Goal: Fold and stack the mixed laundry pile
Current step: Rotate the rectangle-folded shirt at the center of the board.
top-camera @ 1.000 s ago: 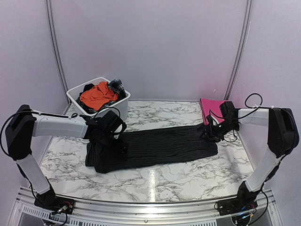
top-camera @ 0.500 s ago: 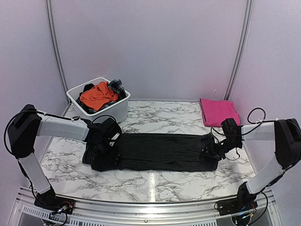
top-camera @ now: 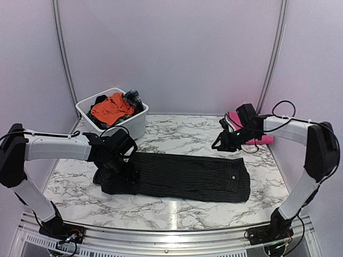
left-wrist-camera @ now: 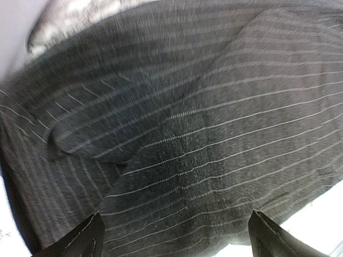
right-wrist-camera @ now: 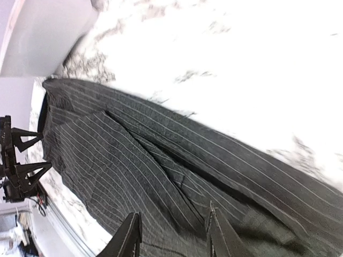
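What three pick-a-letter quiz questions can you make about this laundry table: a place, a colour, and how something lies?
1. Where is the orange garment? A. in the white tub B. on the floor C. hanging on the wall
2. What colour is the folded cloth at the back right? A. green B. pink C. yellow
3. How does the black striped garment lie? A. rolled up B. in a bag C. spread flat on the table
Answers: 1 A, orange shows inside the tub; 2 B, it is bright pink; 3 C, it stretches flat across the marble.
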{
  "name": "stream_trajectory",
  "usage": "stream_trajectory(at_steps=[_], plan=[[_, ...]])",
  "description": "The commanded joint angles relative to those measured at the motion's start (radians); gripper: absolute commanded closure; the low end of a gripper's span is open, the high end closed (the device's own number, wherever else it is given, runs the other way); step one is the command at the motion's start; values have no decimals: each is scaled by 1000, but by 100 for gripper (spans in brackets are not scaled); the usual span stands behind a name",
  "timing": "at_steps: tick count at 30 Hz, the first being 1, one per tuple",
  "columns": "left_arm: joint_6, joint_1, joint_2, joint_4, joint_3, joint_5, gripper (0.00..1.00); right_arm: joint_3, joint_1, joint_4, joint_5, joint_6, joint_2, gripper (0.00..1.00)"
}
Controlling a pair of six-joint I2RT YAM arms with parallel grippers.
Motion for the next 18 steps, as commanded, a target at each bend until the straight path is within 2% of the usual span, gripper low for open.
stream_trajectory(at_steps=[1, 4, 9, 13, 18], plan=[[-111, -7, 70, -18, 14, -16, 5, 61, 90, 61, -73, -11, 152, 64], [-154, -7, 122, -19, 23, -39, 5, 95, 141, 59, -69, -28, 244, 65], [-180, -9, 215, 0, 39, 4, 9, 20, 111, 64, -18, -5, 292, 70], [-138, -23, 296, 61, 80, 62, 10, -218, 2, 170, -81, 61, 245, 71], [-62, -49, 469, 73, 285, 120, 11, -474, -161, 196, -91, 79, 112, 72]])
